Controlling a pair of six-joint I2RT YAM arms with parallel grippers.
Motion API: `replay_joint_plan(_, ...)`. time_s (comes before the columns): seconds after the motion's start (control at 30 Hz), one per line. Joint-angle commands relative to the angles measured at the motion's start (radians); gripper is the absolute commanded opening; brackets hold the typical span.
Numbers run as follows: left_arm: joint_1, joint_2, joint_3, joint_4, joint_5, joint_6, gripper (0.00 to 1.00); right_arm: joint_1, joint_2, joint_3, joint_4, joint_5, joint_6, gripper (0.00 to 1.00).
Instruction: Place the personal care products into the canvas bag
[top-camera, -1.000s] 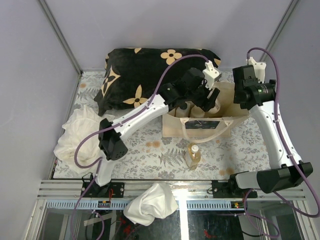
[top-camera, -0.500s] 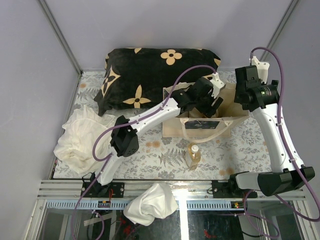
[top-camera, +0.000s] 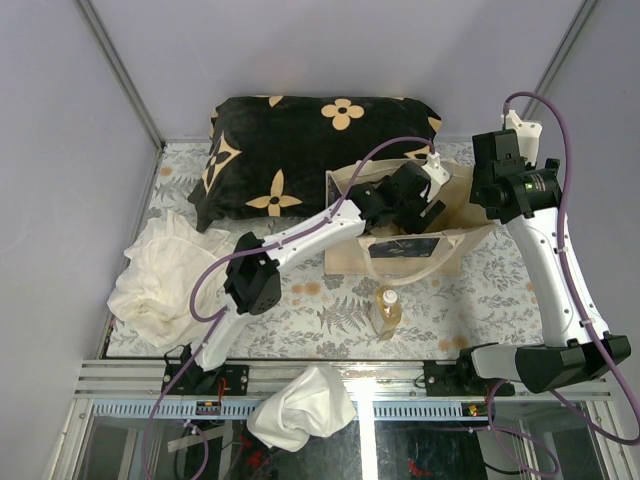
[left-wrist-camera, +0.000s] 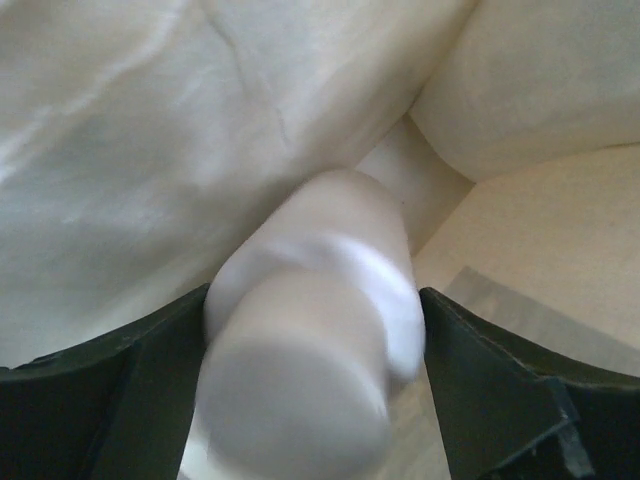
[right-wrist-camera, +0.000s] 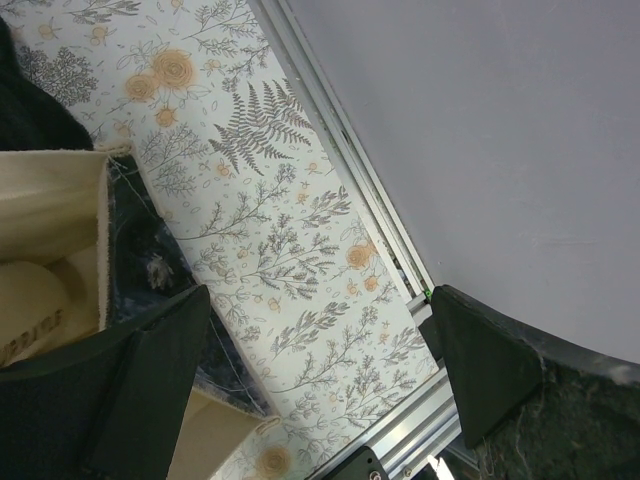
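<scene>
The beige canvas bag (top-camera: 412, 250) lies open on the floral table in front of the black cushion. My left gripper (top-camera: 405, 200) is down inside the bag's mouth, opening around a cream round bottle (left-wrist-camera: 320, 330) that fills the left wrist view between my fingers (left-wrist-camera: 100, 400). My left gripper's midpoint (left-wrist-camera: 315, 395) lies on that bottle. Another cream bottle (right-wrist-camera: 30, 310) shows inside the bag (right-wrist-camera: 50, 200) in the right wrist view. The clear amber bottle (top-camera: 386, 310) stands on the table in front of the bag. My right gripper (top-camera: 503, 190) (right-wrist-camera: 320, 380) is open and empty beside the bag's right end. The white squarish bottle is hidden.
The black cushion with tan flowers (top-camera: 300, 150) lies behind the bag. A white cloth (top-camera: 160, 275) is bunched at the left and another (top-camera: 300, 405) hangs over the front rail. The table's right rail (right-wrist-camera: 340, 170) runs close to my right gripper.
My left arm has reached further down into the bag with the bottle; the bottles seen in the bag earlier are now covered by it. The right arm has barely moved.
</scene>
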Motion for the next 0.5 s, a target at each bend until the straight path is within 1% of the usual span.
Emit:
replay_joint_plan(0.0, 0.011, -0.028, 0.017, 0.034, -0.086, 0.043, 0.84, -0.008, -0.031, -0.004, 0.021, 0.013, 0.016, 0.99)
replay_joint_plan(0.2, 0.005, -0.026, 0.054, -0.010, -0.065, 0.064, 1.00, -0.008, -0.029, -0.014, 0.029, -0.001, 0.017, 0.99)
replay_joint_plan(0.3, 0.006, -0.034, 0.059, -0.019, -0.047, 0.060, 1.00, -0.007, -0.027, -0.017, 0.033, -0.013, 0.017, 0.99)
replay_joint_plan(0.4, 0.006, -0.078, 0.061, 0.011, 0.026, 0.030, 1.00, -0.007, -0.029, -0.019, 0.046, -0.042, 0.000, 0.99)
replay_joint_plan(0.47, 0.008, -0.128, 0.066, 0.054, 0.084, 0.005, 1.00, -0.007, -0.043, -0.027, 0.074, -0.080, -0.040, 0.99)
